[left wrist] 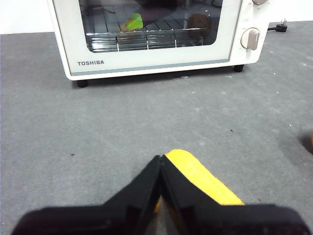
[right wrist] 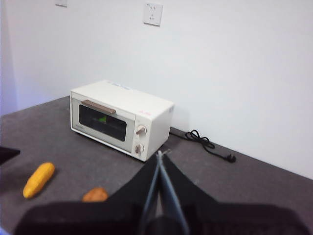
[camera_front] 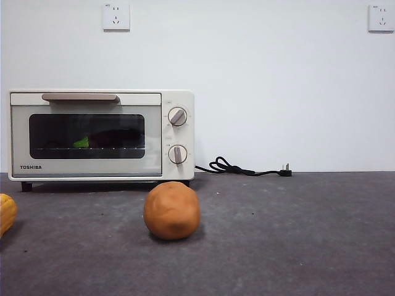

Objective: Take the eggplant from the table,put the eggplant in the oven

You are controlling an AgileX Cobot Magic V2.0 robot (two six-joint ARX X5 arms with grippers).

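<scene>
Behind the closed glass door of the one oven (camera_front: 102, 135), the single eggplant (camera_front: 114, 137) lies dark on the wire rack, its green cap (left wrist: 133, 22) bright. On the bench (camera_front: 296, 234) sit one orange-brown lump (camera_front: 172, 210) and one yellow corn cob (right wrist: 39, 179). Left end effector (left wrist: 160, 161) and right end effector (right wrist: 159, 156) both hang empty, jaws together.

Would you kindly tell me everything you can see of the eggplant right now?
The eggplant lies lengthwise inside the oven, on the wire rack behind the closed dark glass door. Through the glass it shows only as a long dark shape, its bright green stem cap towards the side away from the knobs. The tint hides its skin and finer details. Neither end effector touches it.
</scene>
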